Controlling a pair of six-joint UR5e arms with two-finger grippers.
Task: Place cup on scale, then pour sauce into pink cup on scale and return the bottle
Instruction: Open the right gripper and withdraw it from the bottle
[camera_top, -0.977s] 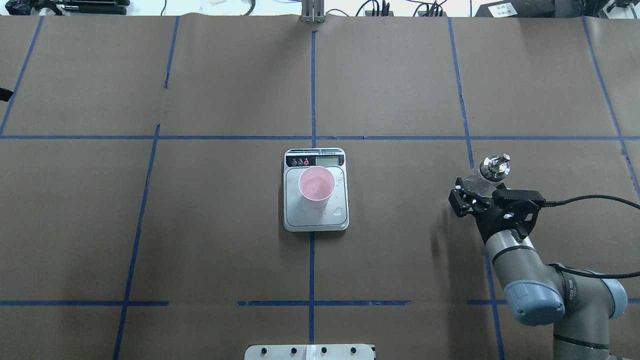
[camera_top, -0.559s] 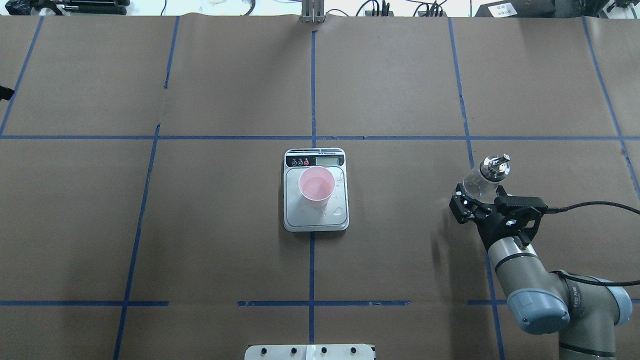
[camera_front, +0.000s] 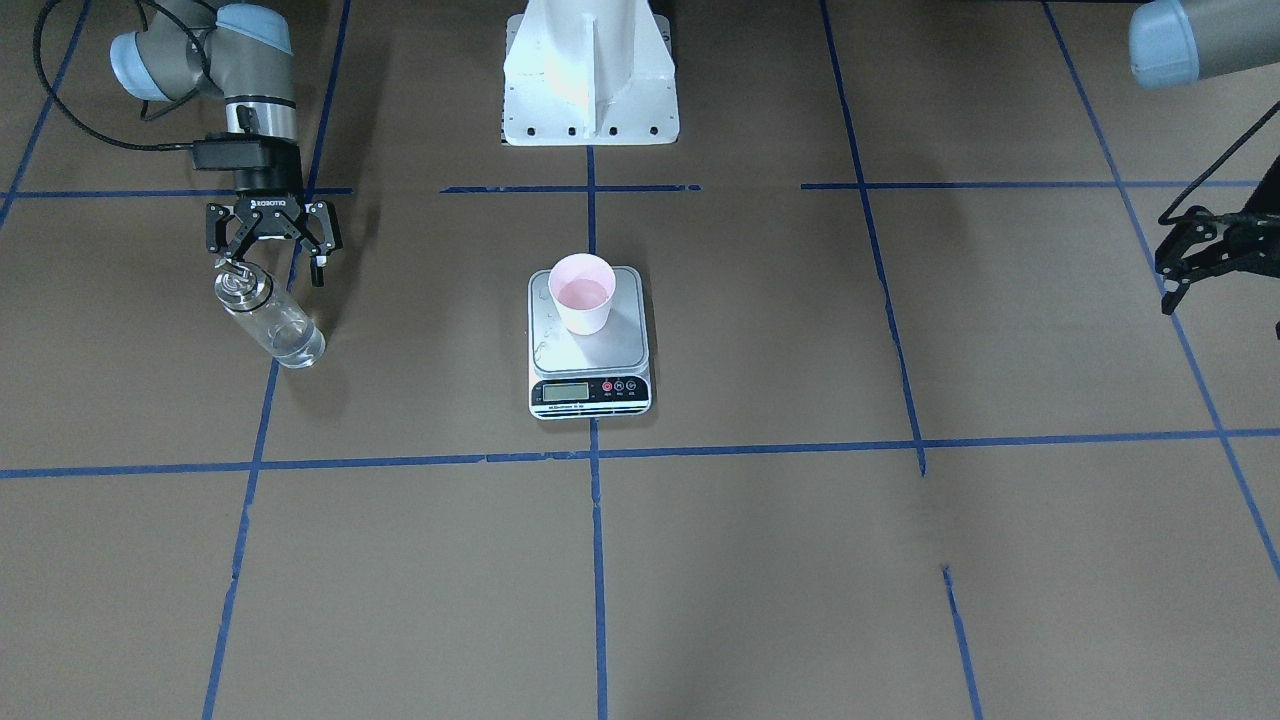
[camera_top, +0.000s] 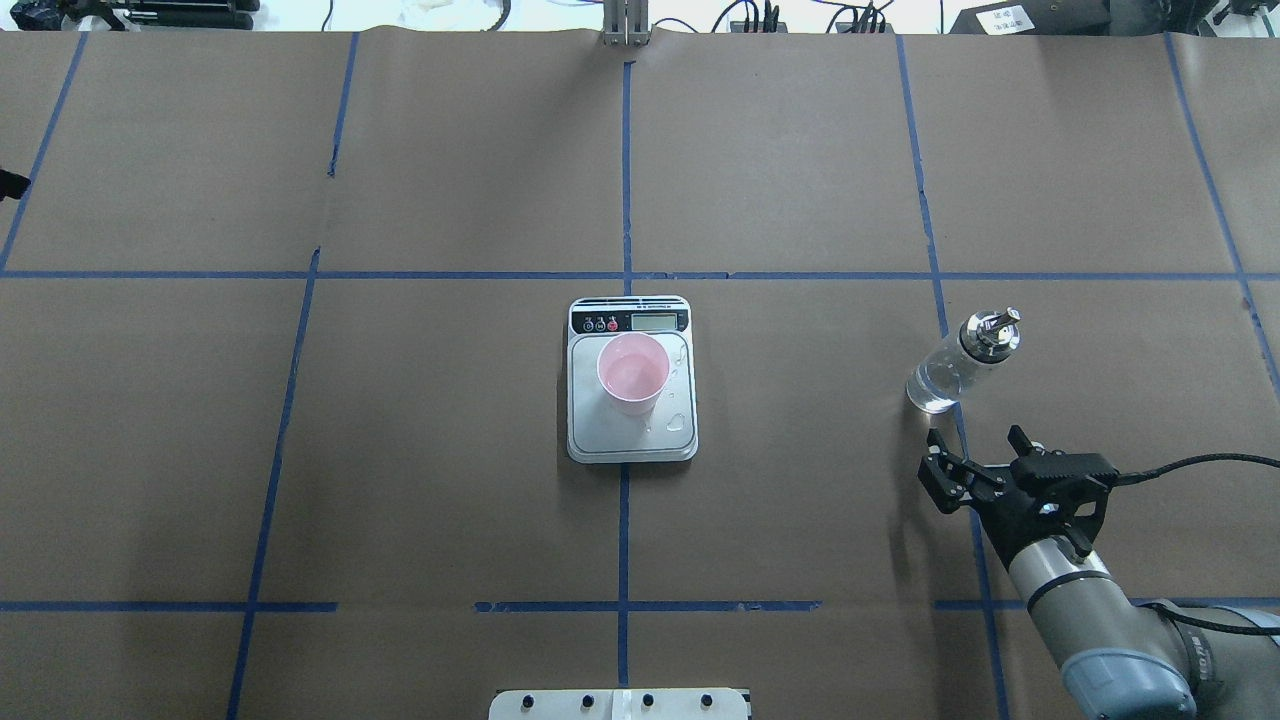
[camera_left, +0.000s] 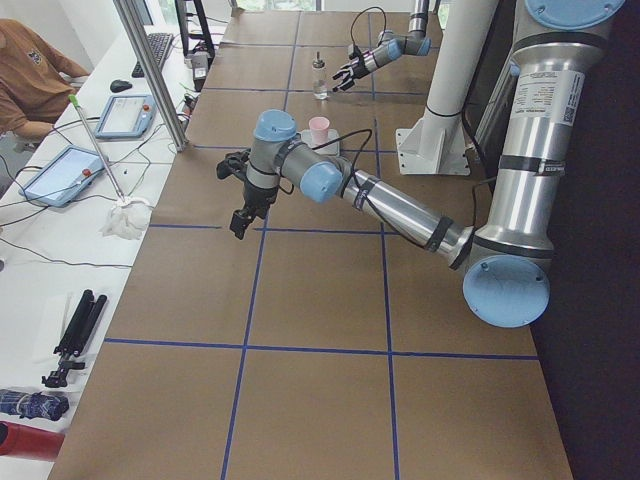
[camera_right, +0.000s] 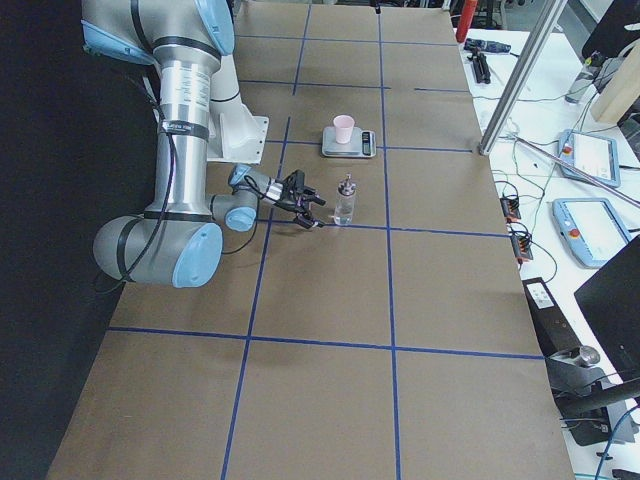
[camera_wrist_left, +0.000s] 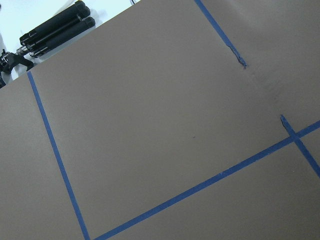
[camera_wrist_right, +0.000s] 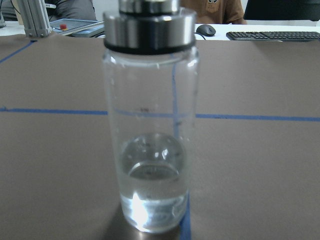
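The cup (camera_top: 633, 372) is seated upright on the silver platform of the scale (camera_top: 632, 445), towards the edge nearest the black display strip. Liquid is visible inside the cup. Several clear drops (camera_top: 678, 422) are present on the platform beside it. The bottle (camera_top: 950, 370) is positioned upright on the table (camera_top: 450, 450), on a blue tape line (camera_top: 930, 230), well apart from the scale on the robot's right side. A small quantity of clear sauce (camera_wrist_right: 152, 200) is contained in the bottom of the bottle; the remainder of the glass is seen to be empty up to the metal collar. The right gripper (camera_top: 975, 438) is located near the bottle, on the side towards the robot base, with its jaws spread apart and nothing between them. No contact with the bottle is made. The bottle is centred in the right wrist view. The left gripper (camera_left: 241, 222) is held above the table at the robot's left end, well apart from the scale. Its jaws are apart.
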